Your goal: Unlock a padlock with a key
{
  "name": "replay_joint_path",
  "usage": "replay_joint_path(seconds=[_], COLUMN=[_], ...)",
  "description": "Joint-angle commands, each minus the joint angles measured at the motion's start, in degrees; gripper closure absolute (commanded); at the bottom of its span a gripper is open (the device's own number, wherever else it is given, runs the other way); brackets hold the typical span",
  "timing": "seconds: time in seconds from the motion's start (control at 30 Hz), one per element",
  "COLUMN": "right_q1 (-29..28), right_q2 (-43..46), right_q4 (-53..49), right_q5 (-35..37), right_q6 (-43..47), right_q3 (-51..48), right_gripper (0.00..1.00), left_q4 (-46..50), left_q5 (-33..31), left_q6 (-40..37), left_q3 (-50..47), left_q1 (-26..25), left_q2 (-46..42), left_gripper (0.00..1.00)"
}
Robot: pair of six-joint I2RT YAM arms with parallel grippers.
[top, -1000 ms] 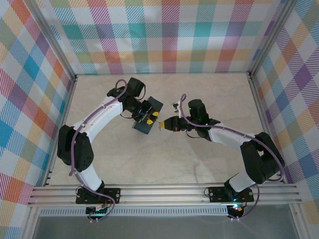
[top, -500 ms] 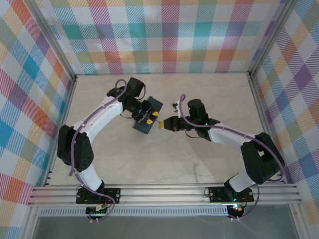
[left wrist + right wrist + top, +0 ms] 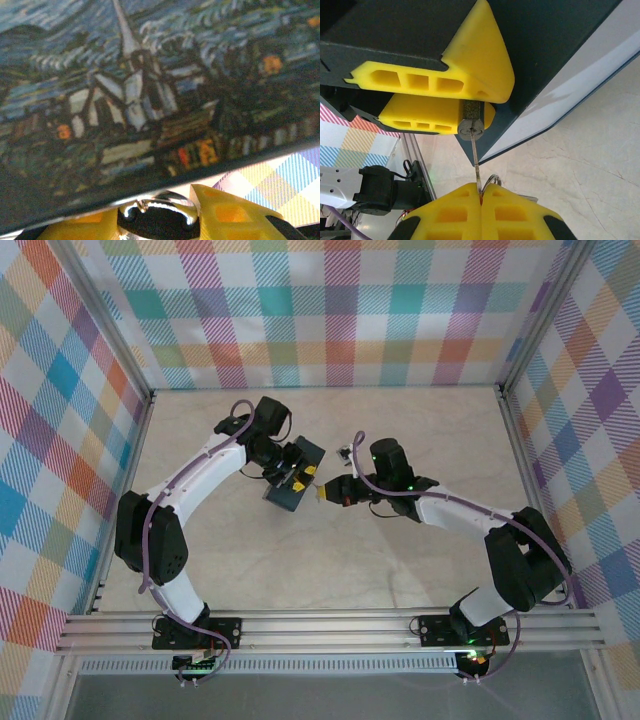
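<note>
Padlock clamped in our left gripper, key pinched in our right gripper; we're likely inserting, so next we push straight, then twist.

No legible text, number or label, even on the painted tin.

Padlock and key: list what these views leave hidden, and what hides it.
Padlock body, right wrist view: the left gripper covers all but the keyhole end.
Shackle, left wrist view: blurred and cut by the bottom edge; locked or sprung, cannot tell.
Key, right wrist view: head buried in the shut right gripper; how far its tip enters the lock, cannot tell.
Top external view: both too small between the grippers.
</note>
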State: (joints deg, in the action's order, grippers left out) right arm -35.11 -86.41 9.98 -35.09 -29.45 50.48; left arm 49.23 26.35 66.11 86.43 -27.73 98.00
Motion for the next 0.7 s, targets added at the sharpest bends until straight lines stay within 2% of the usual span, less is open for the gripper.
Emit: replay_joint_path(seconds=[0.0, 0.13, 0.3, 0.4, 0.67], right_q1=[-2.27, -2.44, -1.43, -0.19, -0.04], right_q2=[0.63, -0.57, 1.79, 2.32, -1.52], right_q4=[9.08, 11.01, 8.51, 10.71, 14.36], right_q5=[-1.48, -1.24, -1.49, -2.09, -4.78], right_q6=[2.03, 1.53, 2.10, 0.85, -1.23], right_q3=[2.53, 2.16, -0.31, -2.65, 1.63], right_gripper=[0.98, 0.99, 0.98, 0.98, 0.98], left_q4=[-3.80, -4.21, -0.20, -0.10, -0.10], left_q5=[5.65, 6.19, 5.05, 6.50, 7.19], left_q6=[2.58, 2.58, -1.17, -2.43, -2.12], left_q3=[-0.44, -0.23, 0.62, 1.25, 3.02], left_q1=[-1.54, -1.59, 0.06, 0.20, -1.86], left_q2=[-1.89, -2.06, -2.46, -1.93, -0.96], left_gripper=[0.93, 0.93, 0.94, 0.94, 0.94])
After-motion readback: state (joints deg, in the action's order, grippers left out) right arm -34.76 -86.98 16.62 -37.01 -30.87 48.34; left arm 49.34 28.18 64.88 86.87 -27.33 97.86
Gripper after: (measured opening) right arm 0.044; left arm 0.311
